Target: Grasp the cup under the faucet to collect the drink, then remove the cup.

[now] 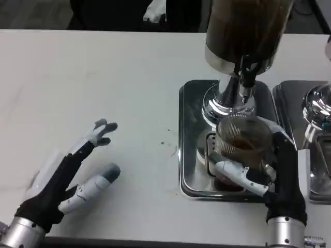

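No text, label, brand, number or sign can be read anywhere in the head view.

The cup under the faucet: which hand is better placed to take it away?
The right hand: it already holds the cup on the tray. The left hand hovers open over the table, far aside.
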